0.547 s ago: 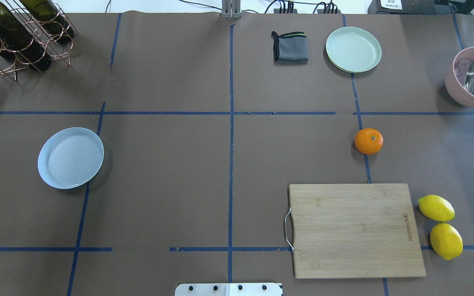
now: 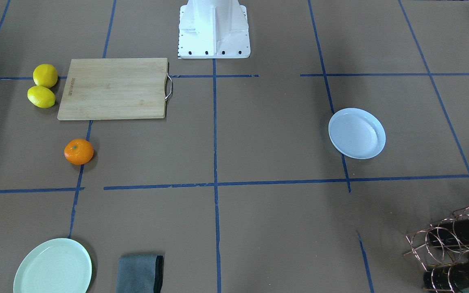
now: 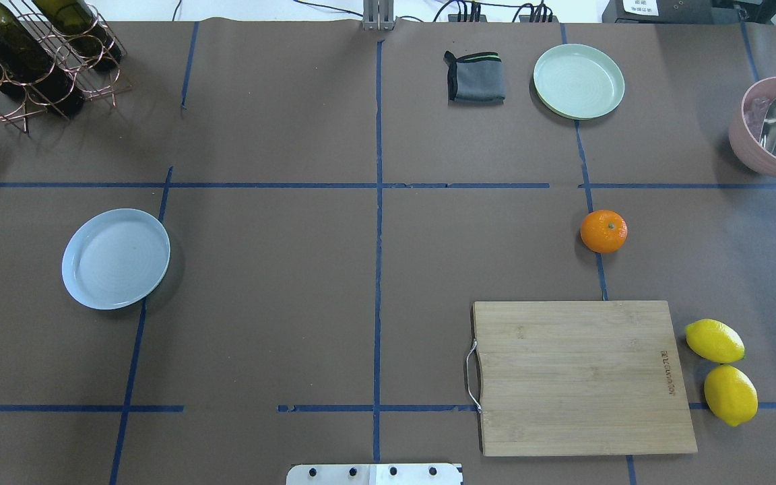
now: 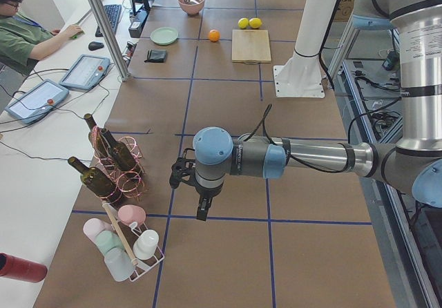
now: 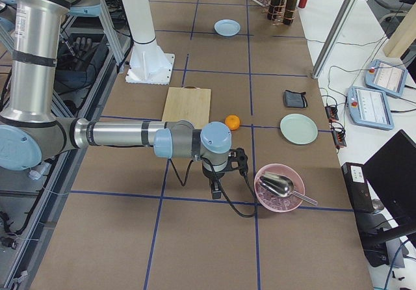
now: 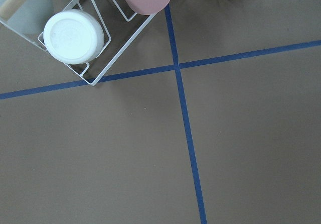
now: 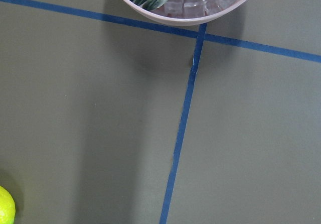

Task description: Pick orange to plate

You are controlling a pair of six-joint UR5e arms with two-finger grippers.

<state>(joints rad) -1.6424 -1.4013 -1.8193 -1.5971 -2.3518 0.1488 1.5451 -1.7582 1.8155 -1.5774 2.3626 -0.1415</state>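
The orange (image 3: 603,231) sits on the brown table on the right half, just beyond the cutting board; it also shows in the front view (image 2: 79,151). The bluish-white plate (image 3: 116,259) lies bare on the left half, far from the orange. Neither gripper appears in the overhead or front views. In the left side view my left gripper (image 4: 202,210) hangs over the table's end near the bottle rack; it is open. In the right side view my right gripper (image 5: 214,190) hovers beside the pink bowl, a short way from the orange (image 5: 233,122); it is open.
A wooden cutting board (image 3: 583,377) and two lemons (image 3: 715,341) lie near the orange. A mint plate (image 3: 578,81), grey cloth (image 3: 474,77) and pink bowl with scoop (image 3: 775,128) are on the far side, right of centre. A wine rack (image 3: 31,54) stands far left.
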